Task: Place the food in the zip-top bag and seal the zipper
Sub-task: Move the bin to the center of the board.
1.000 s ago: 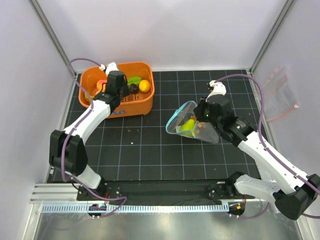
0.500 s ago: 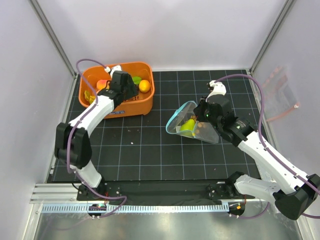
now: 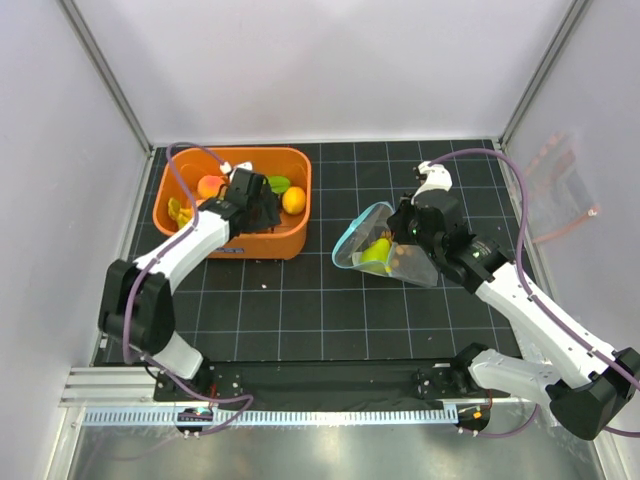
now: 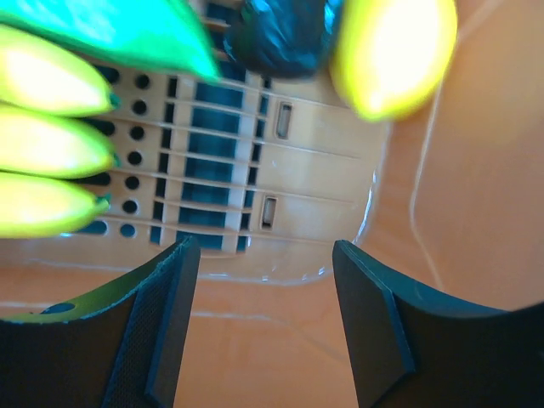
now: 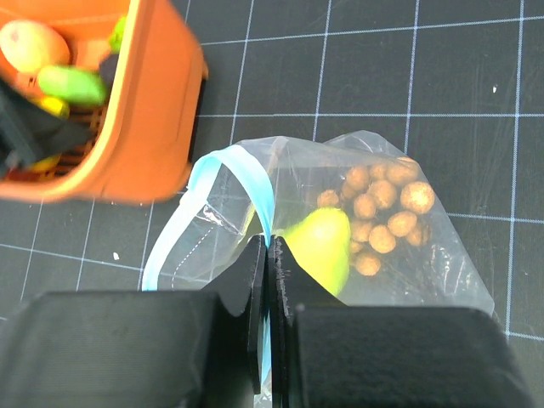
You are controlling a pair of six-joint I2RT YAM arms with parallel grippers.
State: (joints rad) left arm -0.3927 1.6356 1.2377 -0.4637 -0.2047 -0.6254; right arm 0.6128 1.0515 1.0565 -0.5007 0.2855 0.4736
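Over the last second the orange basket has been shifted on the tabletop, toward the arm bases, and the left tool has been carried the same way, over the basket's middle. In the wrist view this tool is seen spread wide just above the slotted floor, with nothing between its fingers; the banana lies to one side, and a round yellow fruit is left at the far wall. Nothing has been altered on the right: the zipper is kept pinched by the right tool, so the zip-top bag is held with its mouth gaping toward the basket, close beside it. Only the brown balls and a yellow-green piece are inside. It is judged that another pick is being lined up, and that sealing is far off.
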